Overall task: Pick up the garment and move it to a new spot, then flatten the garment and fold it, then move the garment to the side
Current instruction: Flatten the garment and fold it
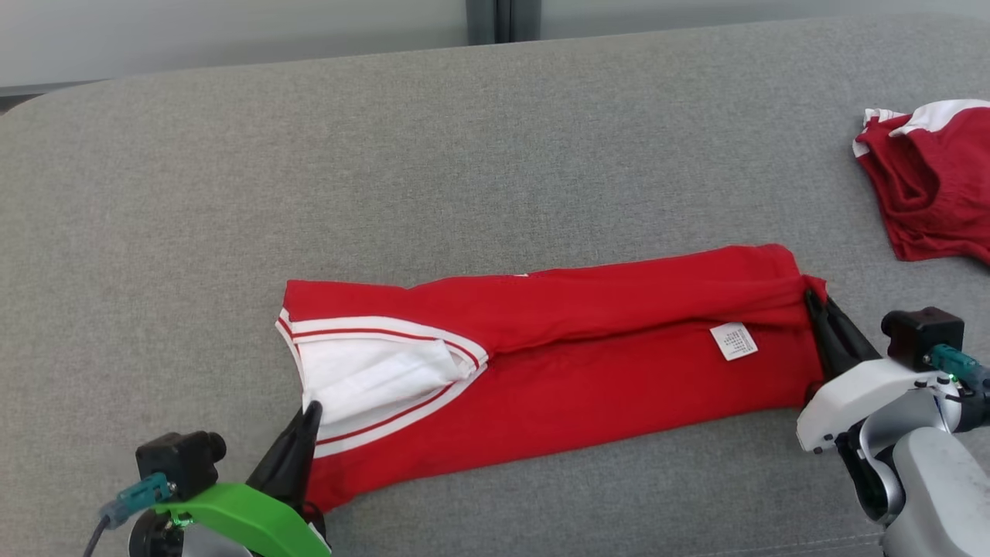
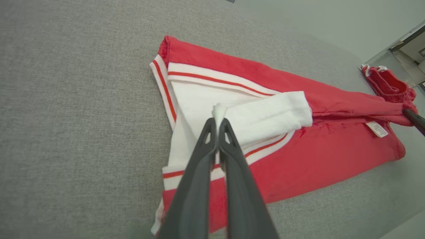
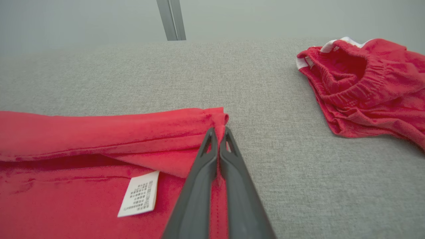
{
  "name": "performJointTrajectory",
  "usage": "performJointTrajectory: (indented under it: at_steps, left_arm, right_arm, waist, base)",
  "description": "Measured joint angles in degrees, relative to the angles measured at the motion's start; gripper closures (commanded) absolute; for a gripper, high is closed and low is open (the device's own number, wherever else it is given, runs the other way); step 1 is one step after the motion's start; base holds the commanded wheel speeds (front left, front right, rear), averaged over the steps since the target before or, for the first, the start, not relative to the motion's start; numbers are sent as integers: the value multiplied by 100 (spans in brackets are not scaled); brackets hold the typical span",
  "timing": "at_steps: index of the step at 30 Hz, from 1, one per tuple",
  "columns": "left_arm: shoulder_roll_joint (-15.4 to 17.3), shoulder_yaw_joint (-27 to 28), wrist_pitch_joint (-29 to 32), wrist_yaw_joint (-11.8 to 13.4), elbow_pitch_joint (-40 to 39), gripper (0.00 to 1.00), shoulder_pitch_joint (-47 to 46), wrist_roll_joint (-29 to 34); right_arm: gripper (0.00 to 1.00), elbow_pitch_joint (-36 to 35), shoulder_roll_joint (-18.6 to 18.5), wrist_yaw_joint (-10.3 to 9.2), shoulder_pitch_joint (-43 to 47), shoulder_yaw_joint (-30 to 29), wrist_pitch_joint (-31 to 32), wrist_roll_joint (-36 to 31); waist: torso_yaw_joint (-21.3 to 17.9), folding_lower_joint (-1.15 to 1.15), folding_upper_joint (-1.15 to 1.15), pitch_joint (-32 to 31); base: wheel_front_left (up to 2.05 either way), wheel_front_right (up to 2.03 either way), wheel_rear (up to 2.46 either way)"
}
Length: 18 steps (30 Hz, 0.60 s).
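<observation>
Red with white striped trim, the garment lies as a long folded band near the front edge of the grey upholstered surface. The left end effector is clenched on a white fold at the neckline end, and the right end effector pinches the red hem corner opposite, likely to tension the band for folding. Another red garment sits bunched by the right edge

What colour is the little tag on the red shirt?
White with tiny dark print. The tag shows best in the right wrist view.
</observation>
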Motion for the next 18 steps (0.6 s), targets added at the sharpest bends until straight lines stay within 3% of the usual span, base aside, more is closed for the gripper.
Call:
performJointTrajectory:
  at_steps: [1, 2, 3, 4, 11, 18]
  left_arm:
    - [-14, -18, -23, -8, 38, 100, 36, -20]
    - [-30, -31, -68, -20, 66, 79, 70, -20]
    - [-67, -29, -142, -19, 92, 56, 112, -20]
    - [-115, -11, -234, -16, 113, 0, 141, -20]
    - [-336, 310, -964, 233, 10, 0, 349, 12]
    - [-345, 612, -1418, 536, -145, 0, 364, 247]
  right_arm:
    - [90, -34, 45, 1, 71, -31, -1, -30]
    - [58, -48, 77, 1, 113, -55, -3, -64]
    - [42, -65, 108, 1, 158, -96, -18, -109]
    - [2, -85, 159, 1, 207, -159, -60, -129]
    - [0, -259, 383, 1, 700, -544, -204, -152]
    - [0, -491, 421, 0, 1006, -1033, -94, -301]
  waist:
    - [-2, 0, 0, -15]
    - [-5, 0, 0, -29]
    - [-11, 0, 0, -48]
    - [-17, 0, 0, -70]
    - [-6, 0, 0, -261]
    - [70, 0, 0, -420]
  base:
    - [0, 0, 0]
    - [0, 0, 0]
    - [0, 0, 0]
    - [0, 0, 0]
    - [0, 0, 0]
    - [0, 0, 0]
